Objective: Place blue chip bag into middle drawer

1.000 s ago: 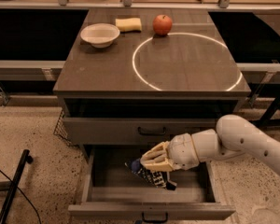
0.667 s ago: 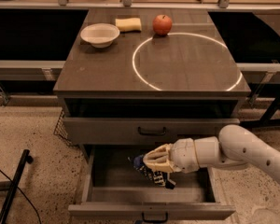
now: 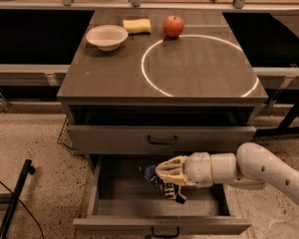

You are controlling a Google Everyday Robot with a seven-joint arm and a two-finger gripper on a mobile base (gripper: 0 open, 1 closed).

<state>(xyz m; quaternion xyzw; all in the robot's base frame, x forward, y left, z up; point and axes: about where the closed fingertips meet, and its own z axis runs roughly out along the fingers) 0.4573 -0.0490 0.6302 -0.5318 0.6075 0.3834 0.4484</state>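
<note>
The middle drawer [image 3: 114, 203], the lowest grey one, is pulled open under a shut handled drawer. My gripper [image 3: 165, 174] reaches in from the right, low inside the open drawer. It is shut on the blue chip bag [image 3: 162, 185], a crumpled dark-blue bag with white print. The bag hangs under the fingers, at or just above the drawer floor near its middle; I cannot tell whether it touches. My white arm [image 3: 249, 169] crosses the drawer's right side.
On the cabinet top [image 3: 109, 68] stand a white bowl [image 3: 106, 36], a yellow sponge [image 3: 137, 26] and a red apple [image 3: 173, 26], beside a white ring mark. A black pole [image 3: 12, 203] leans at the lower left. A wire basket [image 3: 65, 138] hangs left of the cabinet.
My gripper and the bag have shifted a little right and lower inside the open drawer. The grip on the bag is unchanged.
</note>
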